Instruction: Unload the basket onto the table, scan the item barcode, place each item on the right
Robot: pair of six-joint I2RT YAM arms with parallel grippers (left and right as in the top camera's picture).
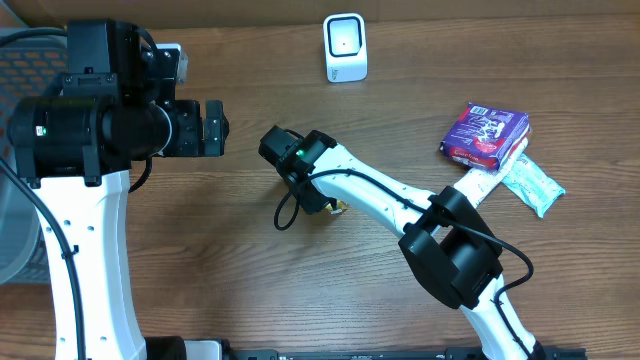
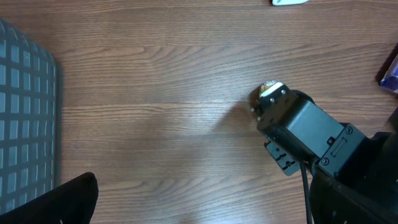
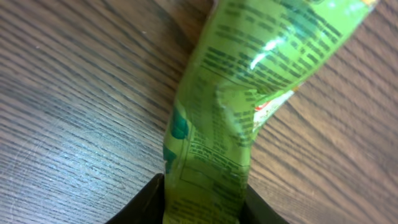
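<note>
The item is a green printed packet (image 3: 249, 93) lying on the wooden table. My right gripper (image 3: 202, 190) is part open and closing on its lower end, with a black finger on each side. In the overhead view the right gripper (image 1: 318, 198) points down at mid-table and hides nearly all of the packet; only a small yellow bit (image 1: 339, 208) shows. The white scanner (image 1: 345, 47) stands at the table's far edge. My left gripper (image 1: 215, 128) hovers open to the left, holding nothing. In the left wrist view the jaws (image 2: 199, 214) stand wide over bare wood.
A purple packet (image 1: 485, 133) and a white-green sachet (image 1: 530, 182) lie at the right, partly stacked. A grey mesh basket (image 2: 25, 124) sits at the left edge. The right arm's black wrist (image 2: 305, 134) fills the lower right of the left wrist view.
</note>
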